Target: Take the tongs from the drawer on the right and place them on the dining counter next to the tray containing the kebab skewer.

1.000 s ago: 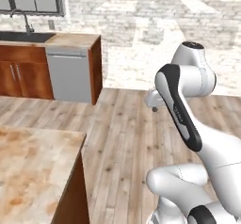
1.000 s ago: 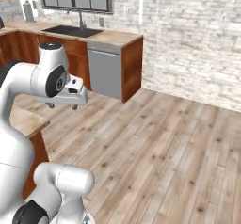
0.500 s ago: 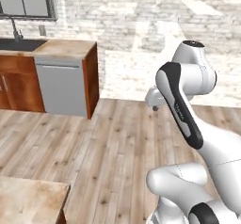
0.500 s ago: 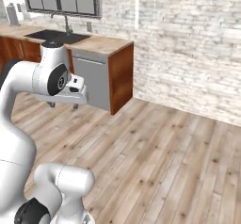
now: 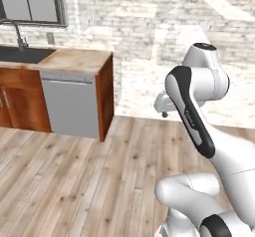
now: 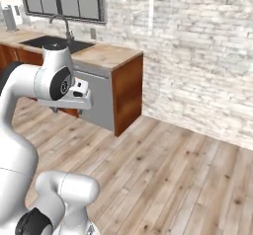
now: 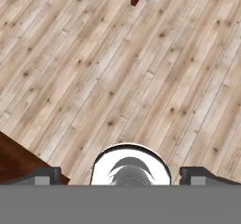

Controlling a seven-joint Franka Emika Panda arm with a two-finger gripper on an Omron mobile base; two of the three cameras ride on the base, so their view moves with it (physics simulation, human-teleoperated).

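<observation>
Hanging spread wide and empty, the gripper (image 7: 120, 175) looks down on bare plank floor (image 7: 141, 77); a reddish-brown wood corner (image 7: 14, 159) sits lower left, just beside its left finger.

A sink (image 5: 22, 55) with a curved tap (image 5: 15, 32) sat in the wooden counter (image 5: 79, 60) under the window (image 5: 32, 2). A grey dishwasher (image 5: 69, 106) stood below the counter's end, a brick wall (image 6: 207, 66) behind, plank floor (image 5: 74, 181) before it.
</observation>
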